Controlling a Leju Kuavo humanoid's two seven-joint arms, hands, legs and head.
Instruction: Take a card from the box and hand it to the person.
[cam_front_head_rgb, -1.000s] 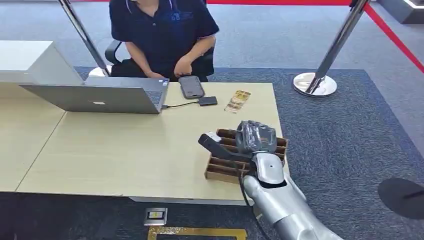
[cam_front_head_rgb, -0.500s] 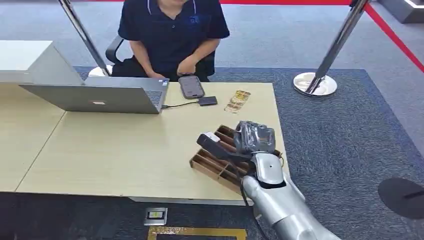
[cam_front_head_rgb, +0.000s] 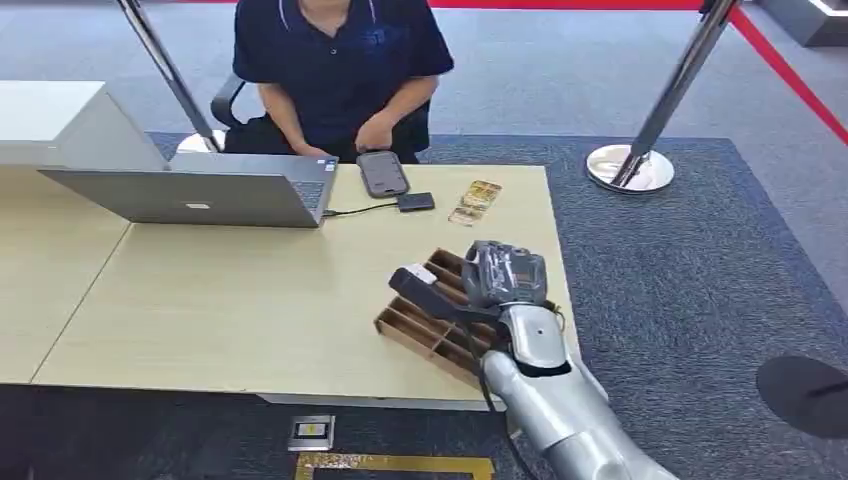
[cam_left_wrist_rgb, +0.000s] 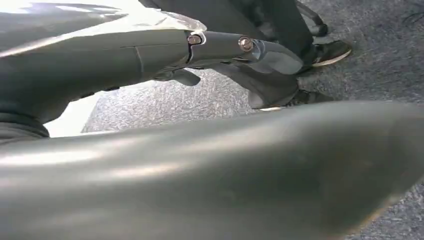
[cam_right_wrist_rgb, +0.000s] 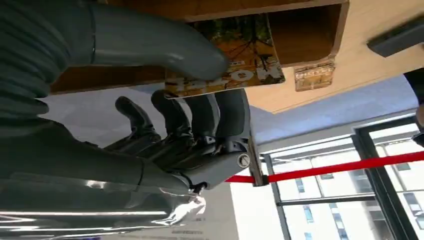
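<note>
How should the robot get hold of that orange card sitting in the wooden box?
Best by the card's free edge that sticks out past the wooden box, thumb on one face, fingers on the other. It is thin and flat, so a pinch from the open side suits it, as the right hand appears to be doing.

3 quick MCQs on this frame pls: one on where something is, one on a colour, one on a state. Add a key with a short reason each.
1. Where does the phone lie?
A. On the table's far edge, in front of the person
B. In the box
C. On the floor

2. What colour is the laptop?
A. Red
B. Grey
C. Yellow

3. What is the right hand doing?
A. Hanging over the carpet
B. Pressing the laptop
C. Pinching a card over the box

Key:
1 A: it lies by the table edge nearest the person.
2 B: its lid is grey.
3 C: the wrist view shows thumb and fingers on a card at the box.
</note>
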